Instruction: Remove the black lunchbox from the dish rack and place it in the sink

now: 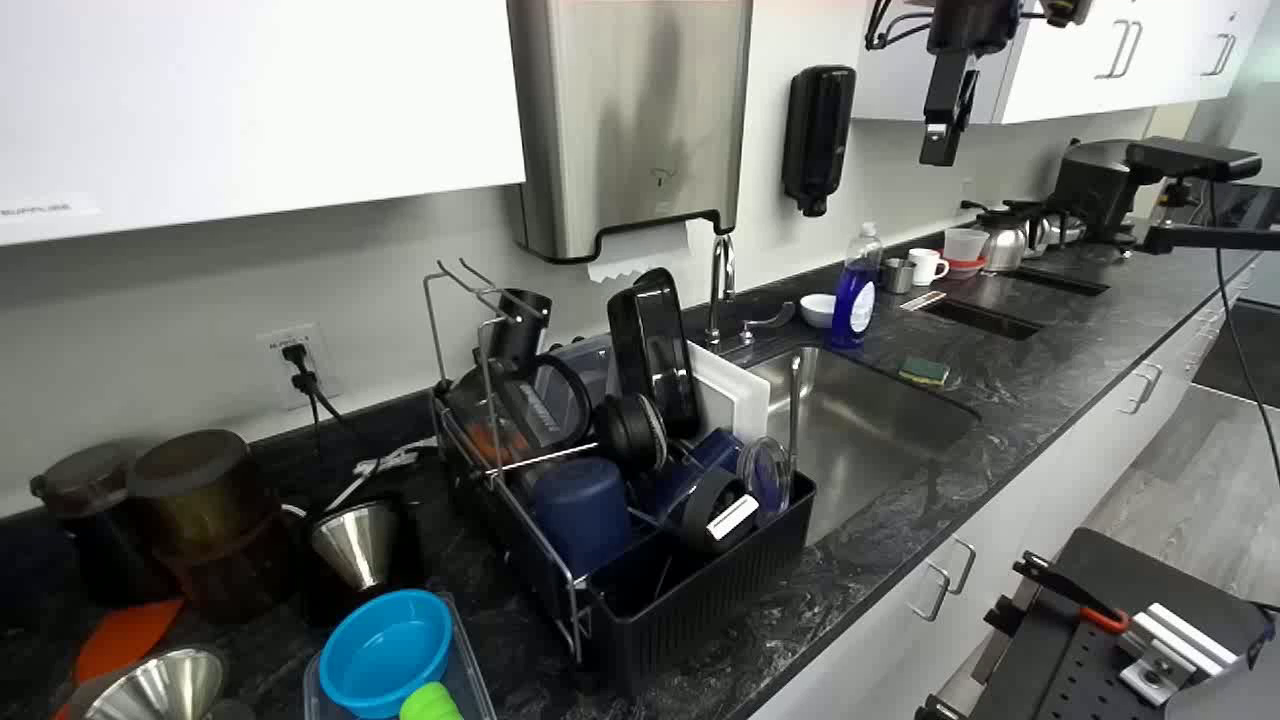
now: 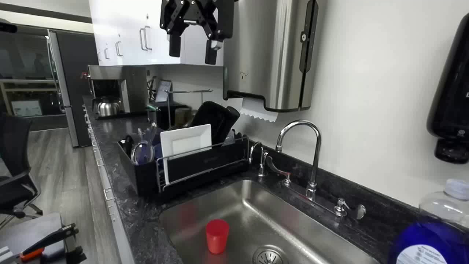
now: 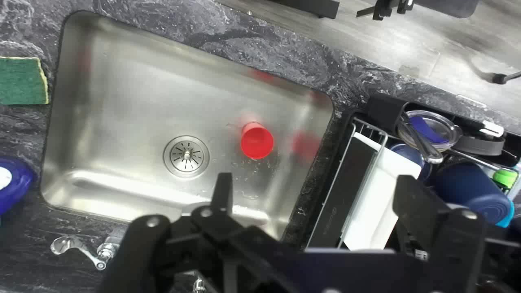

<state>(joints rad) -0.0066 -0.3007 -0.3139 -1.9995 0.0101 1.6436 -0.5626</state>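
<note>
Lunchbox leans in dish rack, well below gripper; jaws stand wide.

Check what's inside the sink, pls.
In the sink, a red cup stands apart from the drain; the black lunchbox isn't there. The spot beneath the cup is covered, and in the wrist view the gripper hides part of the sink.

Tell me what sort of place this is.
Probably a shared kitchenette, perhaps in an office or lab: there is a sink, a loaded dish rack beside it, and a large wall-mounted towel dispenser, which is more usual in workplaces than homes.
</note>
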